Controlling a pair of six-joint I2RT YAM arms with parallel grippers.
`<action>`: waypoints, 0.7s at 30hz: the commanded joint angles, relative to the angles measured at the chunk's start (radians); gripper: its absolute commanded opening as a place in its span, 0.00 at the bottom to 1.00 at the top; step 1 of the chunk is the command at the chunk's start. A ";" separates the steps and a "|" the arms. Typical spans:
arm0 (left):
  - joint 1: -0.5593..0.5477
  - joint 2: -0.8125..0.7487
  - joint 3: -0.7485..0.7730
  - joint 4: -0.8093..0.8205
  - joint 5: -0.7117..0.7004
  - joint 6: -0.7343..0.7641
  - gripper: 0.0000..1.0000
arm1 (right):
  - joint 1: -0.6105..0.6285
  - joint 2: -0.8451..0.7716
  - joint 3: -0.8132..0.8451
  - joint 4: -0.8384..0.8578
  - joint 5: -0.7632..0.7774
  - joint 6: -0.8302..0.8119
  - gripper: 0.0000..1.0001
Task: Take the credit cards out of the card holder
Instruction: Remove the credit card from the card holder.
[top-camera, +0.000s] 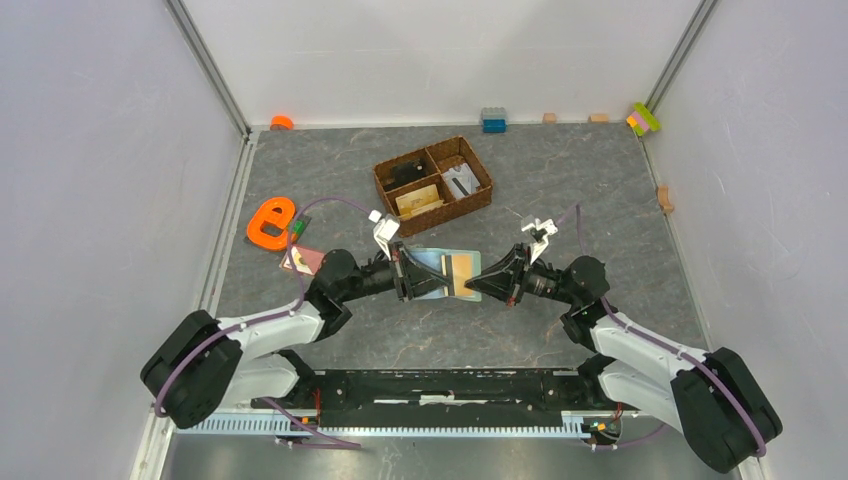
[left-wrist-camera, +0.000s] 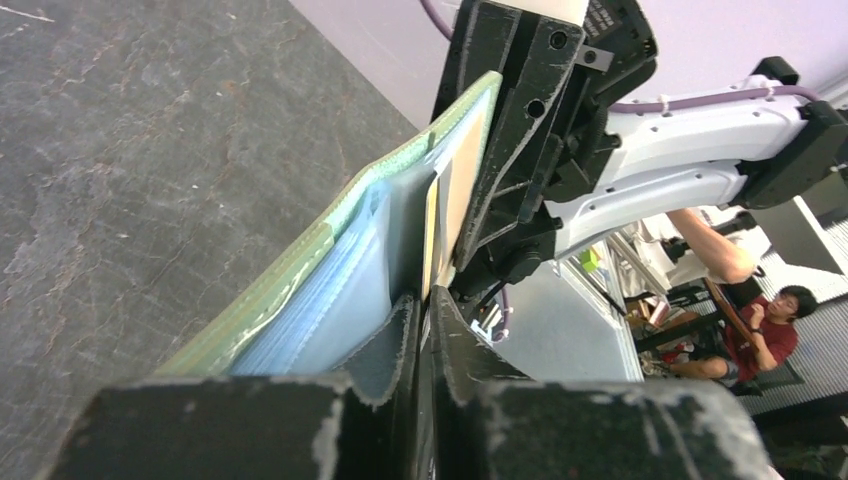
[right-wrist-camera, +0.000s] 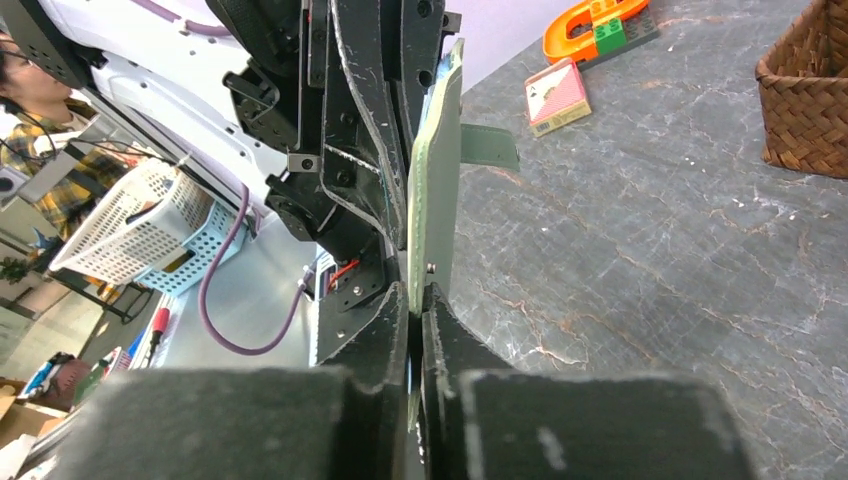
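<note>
The card holder (top-camera: 428, 262) hangs open above the table between my two arms, sage-green outside (right-wrist-camera: 435, 170) and pale blue inside (left-wrist-camera: 330, 300). A tan-orange credit card (top-camera: 458, 266) sits in its right half, its face (left-wrist-camera: 462, 170) showing in the left wrist view. My left gripper (left-wrist-camera: 422, 295) is shut on that card's thin edge, with one finger inside the blue pocket. From the other side my right gripper (right-wrist-camera: 417, 292) is shut on the holder's green edge. A small pink box (top-camera: 303, 260) lies flat on the table by the left arm.
A brown wicker divided basket (top-camera: 433, 185) stands behind the holder. An orange letter-e shape (top-camera: 270, 222) lies at the left, beside the small pink box. Small toy blocks (top-camera: 493, 120) line the far wall, and more (top-camera: 644, 118) sit in the far right corner.
</note>
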 joint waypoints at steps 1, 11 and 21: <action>-0.007 -0.004 0.004 0.157 0.061 -0.068 0.04 | 0.012 0.011 0.003 0.103 -0.034 0.030 0.11; -0.003 -0.045 0.001 0.029 -0.011 -0.020 0.02 | 0.010 -0.053 -0.012 0.052 0.029 -0.008 0.23; 0.022 -0.080 -0.014 -0.017 -0.046 -0.012 0.02 | -0.006 -0.098 -0.020 -0.029 0.091 -0.043 0.00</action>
